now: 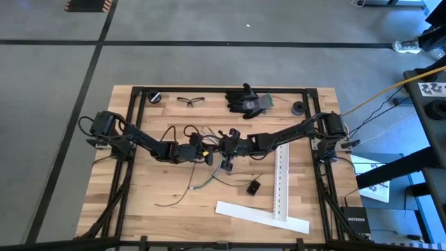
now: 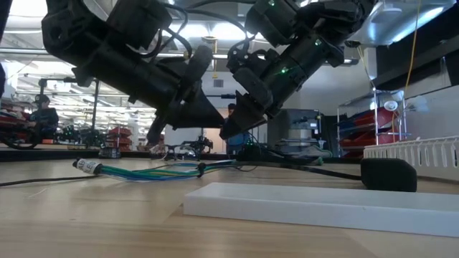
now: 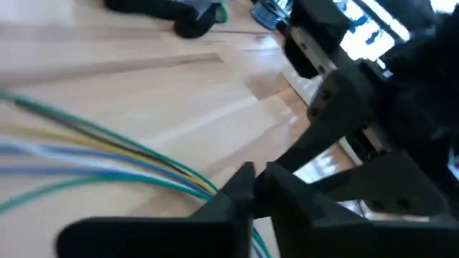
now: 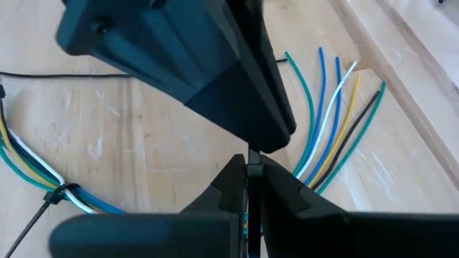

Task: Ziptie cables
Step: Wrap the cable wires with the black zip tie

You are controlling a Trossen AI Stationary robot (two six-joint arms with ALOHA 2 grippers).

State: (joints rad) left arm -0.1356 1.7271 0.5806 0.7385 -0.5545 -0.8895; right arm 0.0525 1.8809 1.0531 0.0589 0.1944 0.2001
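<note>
With both the left gripper (image 3: 251, 188) and right gripper (image 4: 247, 170) being held pinched together over the cables (image 4: 326, 125), the ziptie (image 4: 50, 197) is judged at risk of being dragged loose.

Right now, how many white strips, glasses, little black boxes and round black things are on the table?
White strips: 2
Glasses: 1
Little black boxes: 1
Round black things: 2
Total: 6

- We are seeing even, bright overhead light on the table (image 1: 174, 209), with only soft shadows under the arms.
- Ceiling lamps are glaring behind the dark, backlit arms in the low view.
- The left gripper (image 3: 254, 188) is blurring close to its wrist camera.
</note>
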